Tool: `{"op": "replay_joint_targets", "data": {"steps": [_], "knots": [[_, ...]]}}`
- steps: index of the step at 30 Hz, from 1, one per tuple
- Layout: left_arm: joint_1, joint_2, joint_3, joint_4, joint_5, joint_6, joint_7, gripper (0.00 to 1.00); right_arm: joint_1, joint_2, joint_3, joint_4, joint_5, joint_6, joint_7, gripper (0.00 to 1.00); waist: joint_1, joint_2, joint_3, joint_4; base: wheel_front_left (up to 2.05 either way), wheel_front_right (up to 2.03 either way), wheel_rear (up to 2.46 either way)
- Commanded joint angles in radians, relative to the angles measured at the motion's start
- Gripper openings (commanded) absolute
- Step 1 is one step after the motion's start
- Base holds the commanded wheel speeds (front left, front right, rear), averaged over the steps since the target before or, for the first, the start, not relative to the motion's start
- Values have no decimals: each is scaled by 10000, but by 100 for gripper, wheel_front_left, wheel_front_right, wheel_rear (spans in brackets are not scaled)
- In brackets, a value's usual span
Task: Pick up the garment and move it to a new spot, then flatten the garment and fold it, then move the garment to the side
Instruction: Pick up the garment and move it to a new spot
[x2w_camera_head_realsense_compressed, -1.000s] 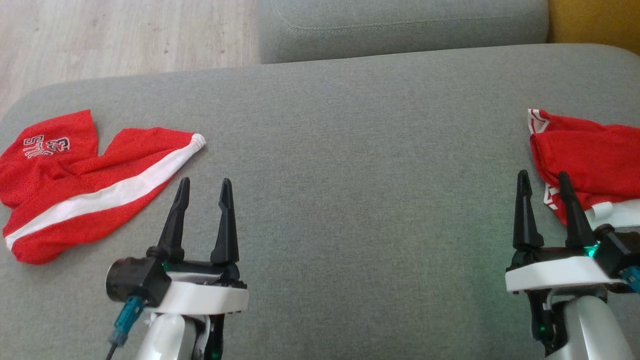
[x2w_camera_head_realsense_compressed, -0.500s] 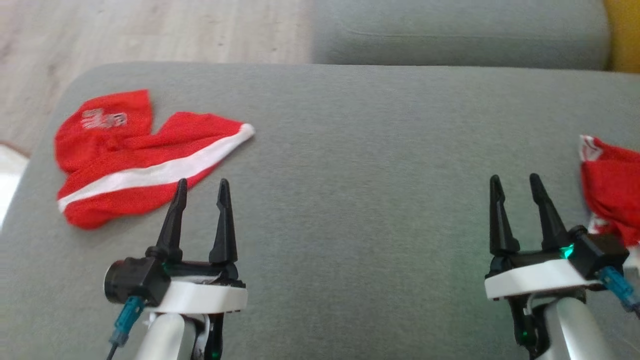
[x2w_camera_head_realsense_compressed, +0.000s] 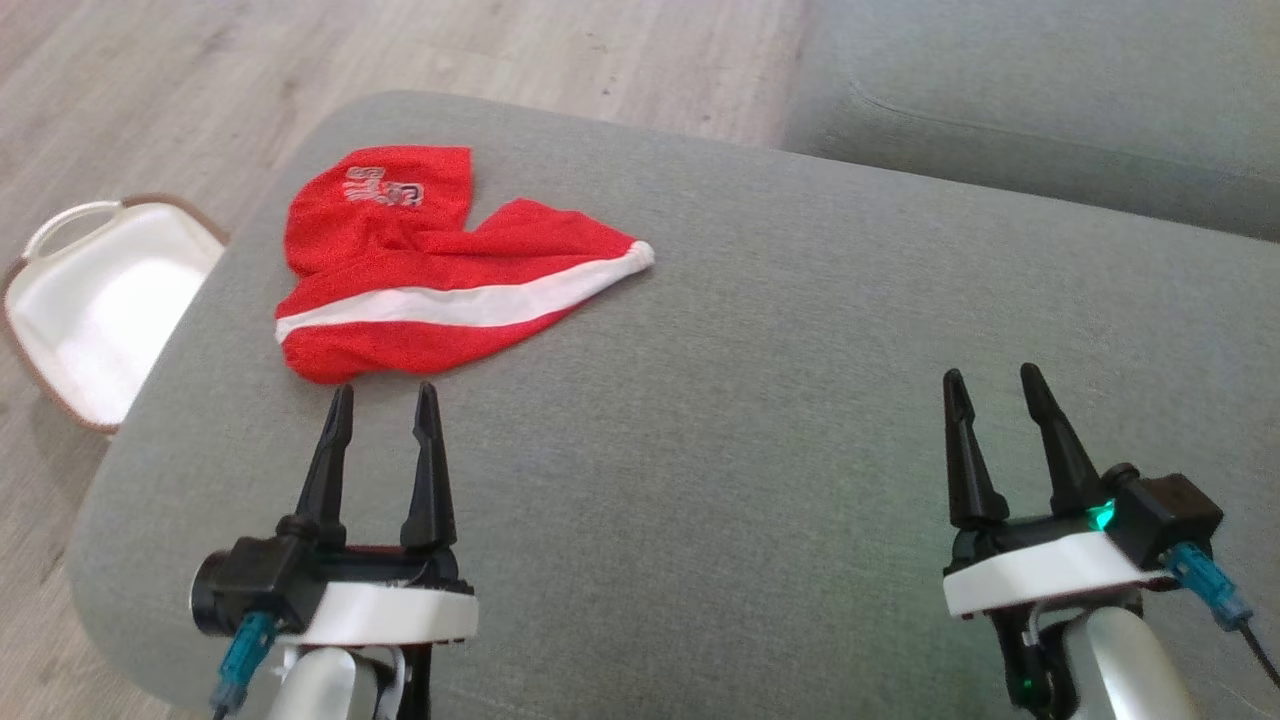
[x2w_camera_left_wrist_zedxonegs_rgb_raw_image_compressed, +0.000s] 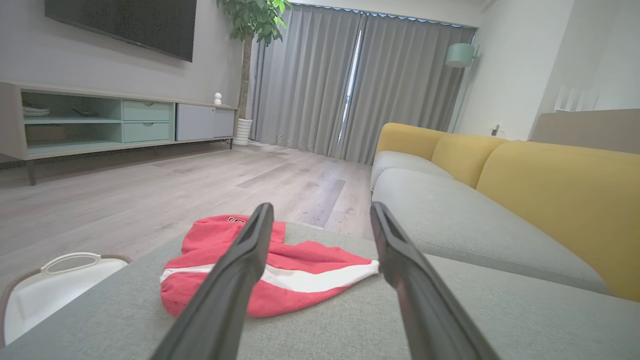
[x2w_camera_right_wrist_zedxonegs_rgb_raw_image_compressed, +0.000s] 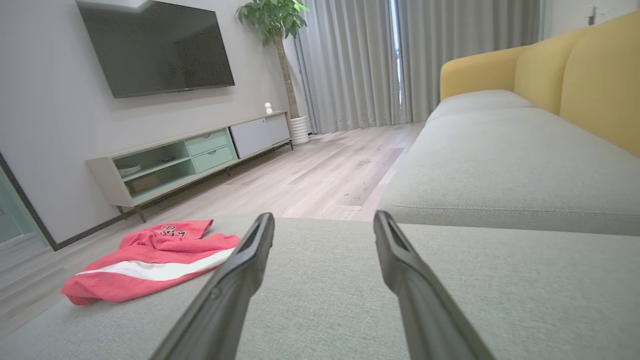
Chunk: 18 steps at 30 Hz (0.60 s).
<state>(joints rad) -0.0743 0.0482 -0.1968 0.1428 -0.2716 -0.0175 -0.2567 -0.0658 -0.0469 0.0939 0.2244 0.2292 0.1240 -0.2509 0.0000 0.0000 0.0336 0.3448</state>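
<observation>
Our left gripper (x2w_camera_head_realsense_compressed: 385, 390), by the garment (x2w_camera_head_realsense_compressed: 420, 270), and right gripper (x2w_camera_head_realsense_compressed: 991, 372) gape empty; the right wrist view adds a television (x2w_camera_right_wrist_zedxonegs_rgb_raw_image_compressed: 155, 47).

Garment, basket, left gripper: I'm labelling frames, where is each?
garment (x2w_camera_head_realsense_compressed: 440, 304): head view, on its white stripe.
basket (x2w_camera_head_realsense_compressed: 100, 300): head view, on its white inside.
left gripper (x2w_camera_head_realsense_compressed: 385, 392): head view, midway between its fingertips.

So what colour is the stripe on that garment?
White, across the red garment; the head view shows it best.

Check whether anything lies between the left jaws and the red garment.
Nothing visible does. The open left jaws point at the red garment, with just bare grey cushion between them and its near edge.
</observation>
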Motion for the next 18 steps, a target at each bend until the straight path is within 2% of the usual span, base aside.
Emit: {"op": "replay_joint_targets", "data": {"steps": [1,11,15,18], "knots": [[-251,20,348,-310,104,-2,-51,100,-55,-34,307,-244,96,67,-108,100,0,0,-82,244,0,0,0],[-240,20,684,-380,161,-51,-51,100,-56,-34,530,-239,158,67,-109,100,0,0,3,243,0,0,0],[-541,44,1132,-345,316,-141,-51,100,-177,-34,528,-304,70,67,-109,100,0,0,324,15,0,0,0],[-1084,313,1604,52,521,-149,-51,100,-341,-34,468,-458,-94,67,-109,100,0,0,753,-177,0,0,0]]}}
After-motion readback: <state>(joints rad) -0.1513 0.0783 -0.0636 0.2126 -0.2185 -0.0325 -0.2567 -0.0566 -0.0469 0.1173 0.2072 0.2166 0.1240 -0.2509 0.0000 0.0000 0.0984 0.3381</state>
